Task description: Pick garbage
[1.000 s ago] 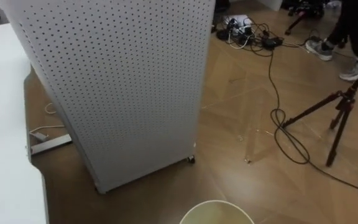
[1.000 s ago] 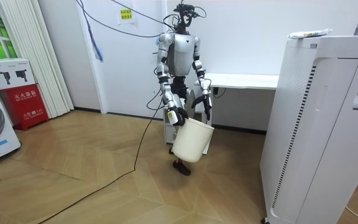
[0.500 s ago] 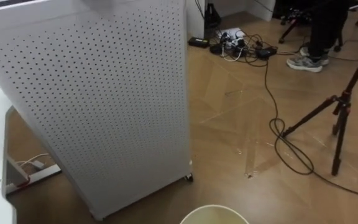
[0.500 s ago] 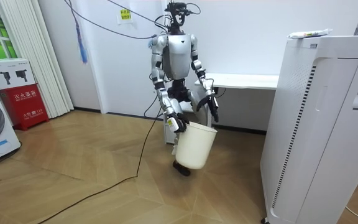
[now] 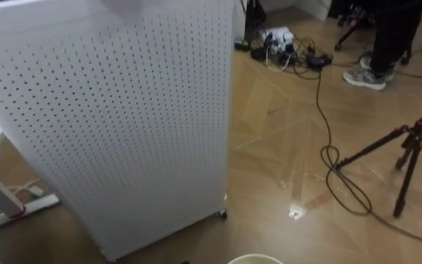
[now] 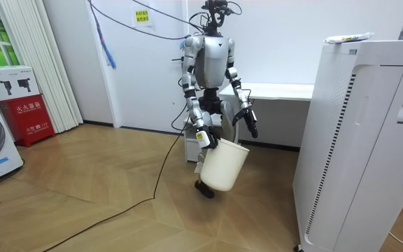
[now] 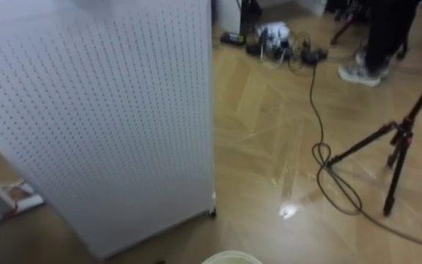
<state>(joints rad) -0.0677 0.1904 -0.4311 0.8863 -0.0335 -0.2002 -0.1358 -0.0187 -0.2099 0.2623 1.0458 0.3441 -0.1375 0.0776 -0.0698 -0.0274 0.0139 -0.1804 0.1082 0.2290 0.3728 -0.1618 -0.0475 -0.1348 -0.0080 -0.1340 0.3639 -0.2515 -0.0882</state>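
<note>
A cream plastic bucket [image 6: 222, 165] hangs at knee height in front of me, tilted. In the room view my right hand [image 6: 205, 139] is curled over its rim, on the room view's left side. Just the top of the bucket's rim [image 5: 255, 259] peeks in at the lower edge of the eye views. My left hand [image 6: 249, 127] hangs free beside my hip, on the room view's right. I stand on the wooden floor between a white desk [image 6: 275, 91] behind me and a tall white cabinet [image 6: 359, 140].
A white perforated panel on castors [image 5: 123, 125] stands close ahead to my left. A black tripod [image 5: 409, 158], a looping cable [image 5: 335, 165], a power strip [image 5: 280, 38] and a person's shoes [image 5: 363, 77] lie ahead right. Something flat lies on the cabinet top [image 6: 348, 38].
I have stepped and turned towards the room view's right with the bucket, my left arm swinging outward. The eye views have shifted, and the bucket rim sits lower in them.
</note>
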